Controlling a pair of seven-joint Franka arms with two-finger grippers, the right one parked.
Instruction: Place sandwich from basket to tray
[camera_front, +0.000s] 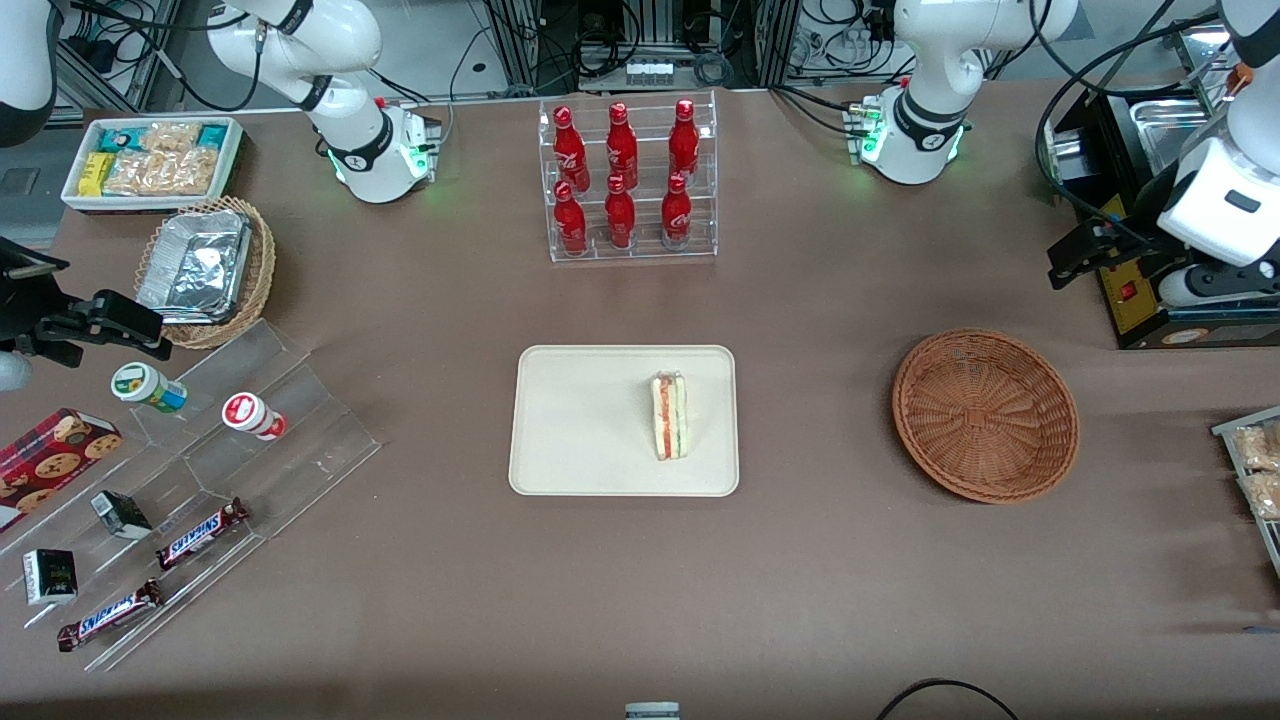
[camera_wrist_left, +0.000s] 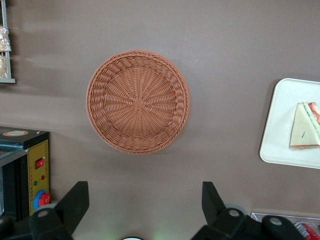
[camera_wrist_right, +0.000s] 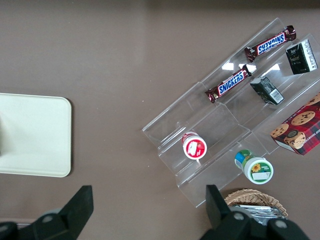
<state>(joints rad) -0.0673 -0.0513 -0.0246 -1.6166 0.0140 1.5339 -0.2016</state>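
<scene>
Front view shows the sandwich (camera_front: 670, 415) lying on the tray (camera_front: 580, 420), so I judge the placing done and only retreat left. Well apart from it, toward the working arm's end of the table, the left gripper (camera_wrist_left: 145, 202) hangs above the bare table with its fingers spread and empty, the empty basket (camera_wrist_left: 137, 101) just beneath and ahead of it. A black control box (camera_wrist_left: 22, 170) stands close beside the gripper; nothing else crowds it.
</scene>
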